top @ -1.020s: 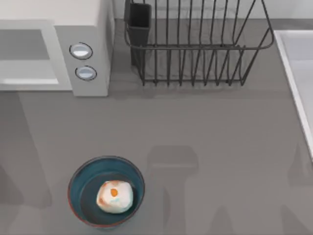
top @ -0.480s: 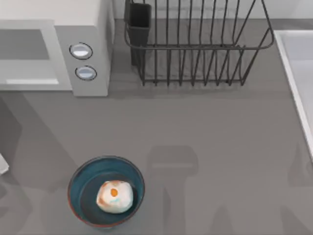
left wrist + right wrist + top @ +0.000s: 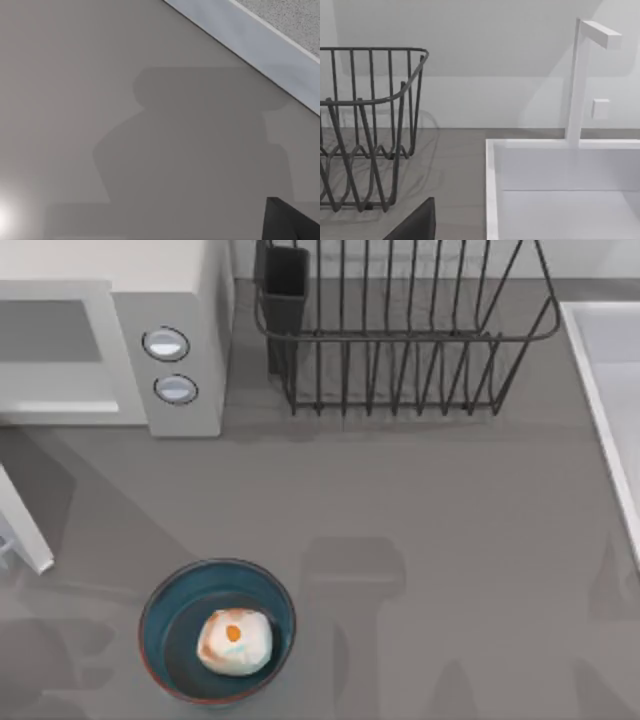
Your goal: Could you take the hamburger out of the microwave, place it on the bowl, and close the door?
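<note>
Burger's in the bowl; door left to shut.
The hamburger sits soft and light inside the bowl. Up-left of the bowl, the door stands ajar, stiff and light; push its flat face. Beyond, the microwave, then the wire rack rightward. Whether the grippers are open, I cannot tell.

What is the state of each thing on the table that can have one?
White boxy microwave: cavity open.
Flat white-grey door: swung partway out, not closed.
Small cream-white hamburger: resting inside the bowl.
Round teal-blue bowl: upright, holding the hamburger.
Black wire rack: upright, one dark holder at its corner.
</note>
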Motion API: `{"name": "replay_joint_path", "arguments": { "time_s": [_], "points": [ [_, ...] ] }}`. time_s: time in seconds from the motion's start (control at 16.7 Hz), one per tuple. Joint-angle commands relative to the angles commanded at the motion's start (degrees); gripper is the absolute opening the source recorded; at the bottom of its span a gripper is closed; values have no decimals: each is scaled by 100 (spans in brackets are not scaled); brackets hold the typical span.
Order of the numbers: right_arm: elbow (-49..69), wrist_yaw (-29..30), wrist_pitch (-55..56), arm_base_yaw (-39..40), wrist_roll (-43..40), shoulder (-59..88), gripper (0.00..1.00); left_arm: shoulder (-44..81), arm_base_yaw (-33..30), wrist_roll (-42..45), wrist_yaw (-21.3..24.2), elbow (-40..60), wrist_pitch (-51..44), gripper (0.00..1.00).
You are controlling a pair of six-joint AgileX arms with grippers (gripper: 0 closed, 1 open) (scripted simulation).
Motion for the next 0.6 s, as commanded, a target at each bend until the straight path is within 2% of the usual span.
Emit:
{"name": "replay_joint_path", "arguments": {
  "time_s": [0.18, 0.3, 0.42, 0.6],
  "points": [
    [0, 0, 0, 0, 0, 0, 100, 19, 8, -11, 13, 8, -13, 0],
    [0, 0, 0, 0, 0, 0, 100, -66, -196, -197, -149, -48, -3, 0],
    [0, 0, 0, 0, 0, 0, 100, -233, -626, -537, -450, -156, 15, 0],
    [0, 0, 0, 0, 0, 0, 100, -576, -1611, -1204, -1037, -372, 52, 0]
  ]
}}
